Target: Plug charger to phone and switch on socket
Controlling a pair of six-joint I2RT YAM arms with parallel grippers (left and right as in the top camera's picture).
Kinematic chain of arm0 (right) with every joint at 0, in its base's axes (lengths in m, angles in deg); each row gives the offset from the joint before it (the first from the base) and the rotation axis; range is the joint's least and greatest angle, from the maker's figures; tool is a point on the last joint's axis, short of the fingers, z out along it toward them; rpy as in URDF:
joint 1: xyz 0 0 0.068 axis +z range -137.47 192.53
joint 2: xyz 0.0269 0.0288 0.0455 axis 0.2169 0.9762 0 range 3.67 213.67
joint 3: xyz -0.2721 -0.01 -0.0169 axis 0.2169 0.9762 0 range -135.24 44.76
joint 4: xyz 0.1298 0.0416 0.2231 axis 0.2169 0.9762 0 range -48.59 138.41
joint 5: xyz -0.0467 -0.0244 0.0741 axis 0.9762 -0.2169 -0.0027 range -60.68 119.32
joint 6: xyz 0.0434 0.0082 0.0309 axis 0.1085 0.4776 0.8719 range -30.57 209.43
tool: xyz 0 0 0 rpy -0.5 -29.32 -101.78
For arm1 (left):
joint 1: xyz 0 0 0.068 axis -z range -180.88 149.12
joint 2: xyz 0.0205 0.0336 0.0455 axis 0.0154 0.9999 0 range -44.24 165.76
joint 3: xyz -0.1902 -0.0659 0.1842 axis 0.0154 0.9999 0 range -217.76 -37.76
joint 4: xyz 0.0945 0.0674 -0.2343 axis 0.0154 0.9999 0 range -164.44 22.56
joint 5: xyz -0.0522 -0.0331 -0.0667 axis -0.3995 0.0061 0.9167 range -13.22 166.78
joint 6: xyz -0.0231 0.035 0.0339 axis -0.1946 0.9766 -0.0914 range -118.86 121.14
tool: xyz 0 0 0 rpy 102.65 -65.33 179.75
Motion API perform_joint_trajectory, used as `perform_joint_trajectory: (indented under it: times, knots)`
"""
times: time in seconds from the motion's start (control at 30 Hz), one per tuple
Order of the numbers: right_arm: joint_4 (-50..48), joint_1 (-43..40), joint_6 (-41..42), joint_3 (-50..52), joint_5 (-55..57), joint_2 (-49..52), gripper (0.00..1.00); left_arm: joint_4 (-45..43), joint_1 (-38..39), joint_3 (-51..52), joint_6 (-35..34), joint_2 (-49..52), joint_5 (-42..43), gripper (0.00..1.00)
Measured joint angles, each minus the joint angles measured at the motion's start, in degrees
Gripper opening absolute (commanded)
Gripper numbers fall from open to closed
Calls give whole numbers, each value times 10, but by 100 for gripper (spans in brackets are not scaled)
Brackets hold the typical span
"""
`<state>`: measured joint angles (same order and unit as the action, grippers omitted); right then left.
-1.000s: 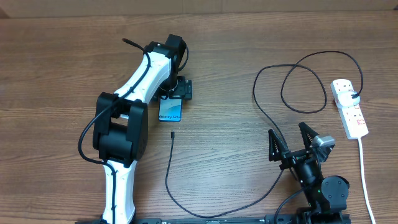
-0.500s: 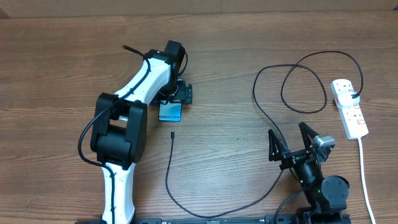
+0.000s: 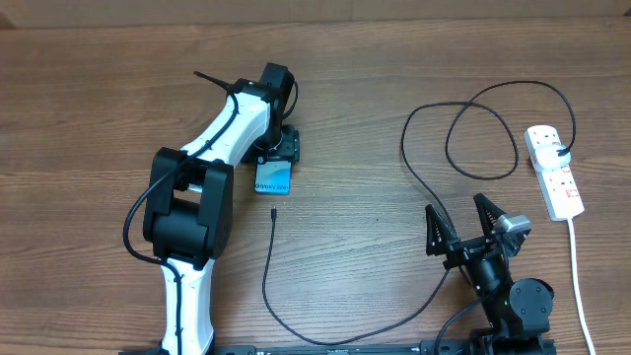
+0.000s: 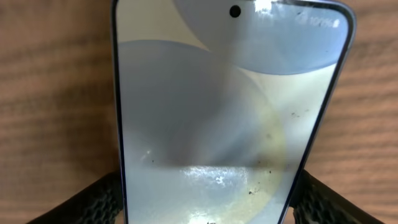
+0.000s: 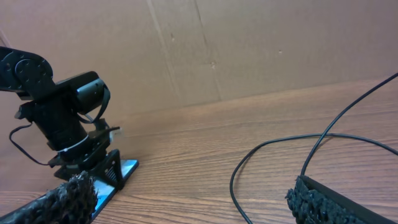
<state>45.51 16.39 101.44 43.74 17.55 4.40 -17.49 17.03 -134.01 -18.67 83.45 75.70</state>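
Phone [image 3: 273, 178] lies flat on the tabletop [image 3: 118, 89] between the left claw's [image 3: 281, 150] fingers [image 4: 99, 196]. They sit right at its long edges, but I cannot tell whether they pinch it. The charger plug tip [image 3: 271, 212] lies just past the phone's free end, not touching. The right claw [image 3: 455, 203] gapes wide and empty, with a black cable running under it. The socket [image 3: 554, 173] lies ahead to its right.

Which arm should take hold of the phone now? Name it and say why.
Left. The left arm has its jaws flanking the slim black-framed, blue-screened smartphone on both sides. The right arm sits far across the wooden table, jaws open and empty.
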Motion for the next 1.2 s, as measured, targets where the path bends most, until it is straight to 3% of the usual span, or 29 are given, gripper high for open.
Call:
perform_joint_trajectory:
  times: [0.2, 0.4, 0.43, 1.2]
  knots:
    - [0, 0, 0, 0, 0, 0, 100, 52, 0, 0, -10, -1, 7, 71]
    - [0, 0, 0, 0, 0, 0, 100, 57, 0, 0, -14, -1, 10, 93]
    - [0, 0, 0, 0, 0, 0, 100, 56, 0, 1, -14, -1, 9, 100]
    - [0, 0, 0, 0, 0, 0, 100, 36, 0, 3, -16, -1, 18, 100]
